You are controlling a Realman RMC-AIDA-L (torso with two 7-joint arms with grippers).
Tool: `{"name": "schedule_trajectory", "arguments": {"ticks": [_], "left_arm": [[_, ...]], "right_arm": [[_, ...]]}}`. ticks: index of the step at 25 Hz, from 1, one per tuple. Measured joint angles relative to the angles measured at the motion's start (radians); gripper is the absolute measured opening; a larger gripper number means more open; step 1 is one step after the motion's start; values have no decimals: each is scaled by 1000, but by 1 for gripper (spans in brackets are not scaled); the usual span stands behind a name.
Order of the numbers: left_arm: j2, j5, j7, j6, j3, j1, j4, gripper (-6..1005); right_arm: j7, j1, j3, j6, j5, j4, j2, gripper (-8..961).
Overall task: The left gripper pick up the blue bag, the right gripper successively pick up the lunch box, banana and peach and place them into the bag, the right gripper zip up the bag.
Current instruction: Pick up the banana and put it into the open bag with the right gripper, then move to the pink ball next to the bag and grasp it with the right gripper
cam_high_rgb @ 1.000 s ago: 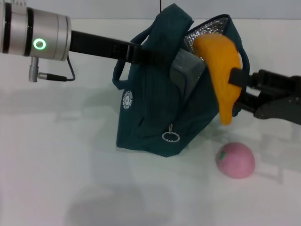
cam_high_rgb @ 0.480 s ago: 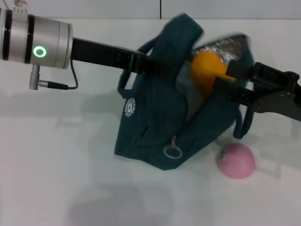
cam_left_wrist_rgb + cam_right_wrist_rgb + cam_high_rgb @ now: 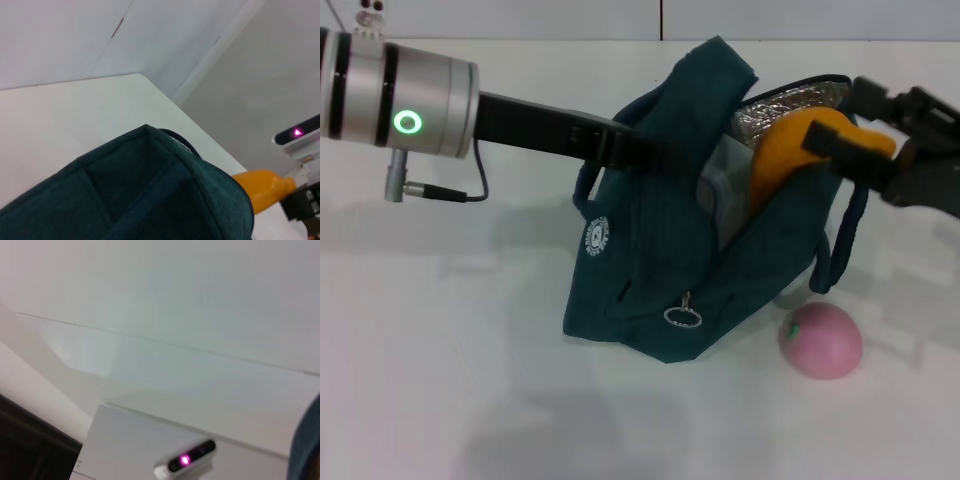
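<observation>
Right tool (image 3: 835, 152) open at banana (image 3: 790, 160), half sunk in open mouth of blue bag (image 3: 650, 270). Left tool (image 3: 638, 150) pinching bag's upper edge, fingertips hidden by fabric. Lunch box (image 3: 720, 185) barely visible inside. Peach (image 3: 820, 340) on open counter (image 3: 440, 380) beside bag.

A white counter (image 3: 470, 400) is filling most of the head view, soft shadows lying across it. Pale grey wall panels (image 3: 520, 18) are running along the upper edge, a dark vertical seam (image 3: 661, 18) splitting them at top centre.
</observation>
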Motion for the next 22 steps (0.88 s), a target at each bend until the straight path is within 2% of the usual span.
{"name": "schedule_trajectory", "arguments": {"ticks": [4, 9, 14, 16, 18, 21, 22], "left_arm": [[2, -26, 2, 0, -21, 7, -2, 98], [2, -47, 5, 10, -23, 9, -1, 98], [6, -48, 5, -4, -28, 9, -3, 99], [8, -39, 5, -17, -35, 10, -4, 100], [9, -24, 6, -24, -49, 11, -5, 100], [9, -12, 15, -27, -73, 12, -16, 101], [10, -1, 29, -28, -96, 13, -26, 101]], "right_arm": [[-67, -24, 8, -68, 62, -55, -14, 729], [-130, -69, 39, -121, 89, -135, -53, 725], [-245, -76, 44, -264, 63, -219, -92, 723], [-278, -107, 45, -283, 49, -317, -104, 724], [-289, -150, 49, -257, 11, -440, -104, 724], [-274, -228, 52, -166, -84, -658, -94, 724], [-241, -267, 53, -114, -153, -784, -83, 724]]}}
